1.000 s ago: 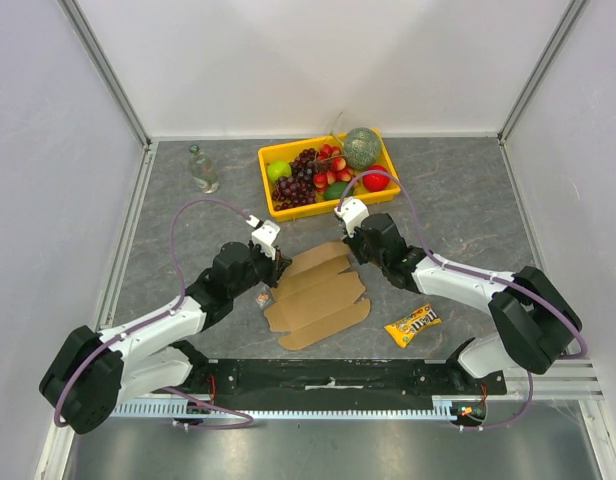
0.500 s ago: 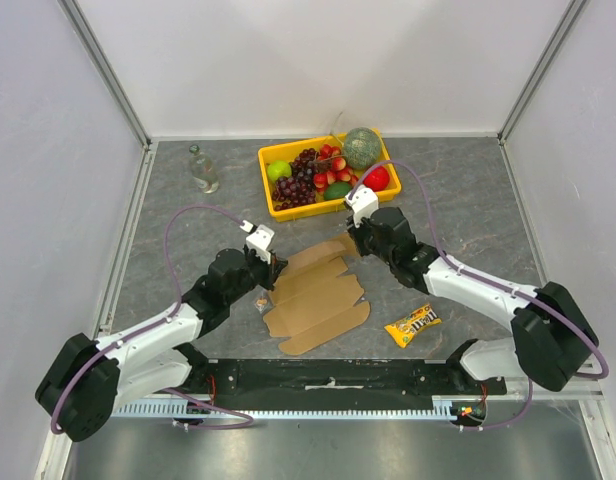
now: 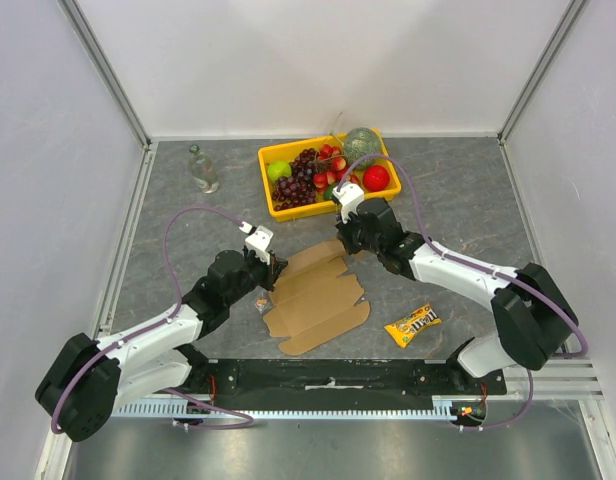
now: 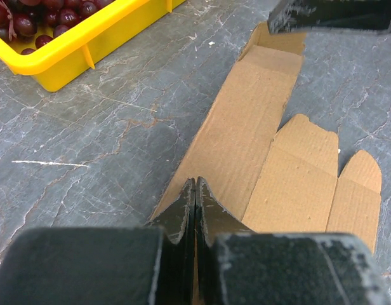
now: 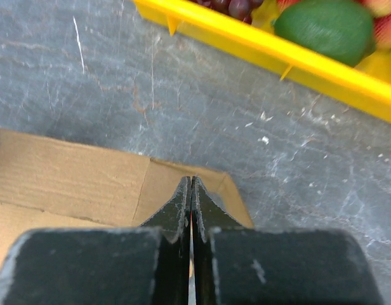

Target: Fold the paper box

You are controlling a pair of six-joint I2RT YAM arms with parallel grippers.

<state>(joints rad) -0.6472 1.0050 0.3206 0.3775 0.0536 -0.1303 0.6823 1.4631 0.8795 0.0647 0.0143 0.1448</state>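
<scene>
The paper box (image 3: 318, 292) is a flat brown die-cut cardboard sheet lying in the middle of the table. My left gripper (image 3: 276, 268) is shut, its tips raised at the sheet's left edge. In the left wrist view the gripper (image 4: 195, 181) is at the cardboard (image 4: 246, 140), with nothing clearly held between the jaws. My right gripper (image 3: 350, 243) is shut over the sheet's far right flap. In the right wrist view the gripper (image 5: 191, 179) is over that small end flap (image 5: 164, 190). It also shows in the left wrist view (image 4: 335, 14).
A yellow fruit tray (image 3: 271, 158) stands just beyond the sheet and shows in both wrist views (image 4: 75, 54) (image 5: 246, 44). A glass bottle (image 3: 202, 168) stands at the far left. A yellow candy packet (image 3: 412, 324) lies right of the sheet. A small wrapper (image 3: 261, 300) lies by its left edge.
My right gripper has shifted a little left and now sits over the far flap. My left gripper has eased back slightly and stayed at the left edge. The sheet lies much as before.
</scene>
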